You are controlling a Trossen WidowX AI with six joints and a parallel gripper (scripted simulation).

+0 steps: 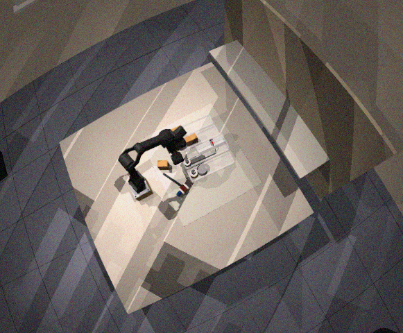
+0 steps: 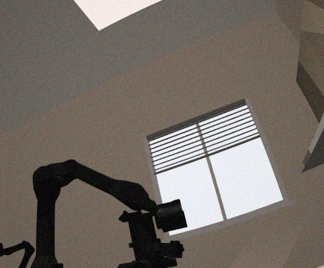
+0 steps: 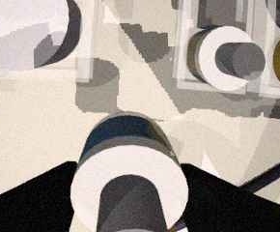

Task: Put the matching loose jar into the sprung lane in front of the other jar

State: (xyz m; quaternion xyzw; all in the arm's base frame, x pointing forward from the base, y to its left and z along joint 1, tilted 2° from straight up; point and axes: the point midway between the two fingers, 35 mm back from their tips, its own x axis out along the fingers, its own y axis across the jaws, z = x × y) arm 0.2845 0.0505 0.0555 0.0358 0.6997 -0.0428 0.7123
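In the wrist view, the gripper [image 3: 127, 173] is clamped on a white-shouldered jar [image 3: 129, 132] at bottom centre, its lower end cut off by the frame. Another white-shouldered jar [image 3: 209, 60] stands in a clear lane [image 3: 180, 63] at upper right. The exterior view crops the gripper's fingertips; from above, the arm [image 1: 152, 142] hides the held jar.

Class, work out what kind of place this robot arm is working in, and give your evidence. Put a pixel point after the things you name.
Probably an indoor room: a window [image 2: 184, 184] with a part-lowered blind [image 2: 176, 152], a tiled floor [image 1: 26, 250], and a broad table [image 1: 151, 247] under the arm.
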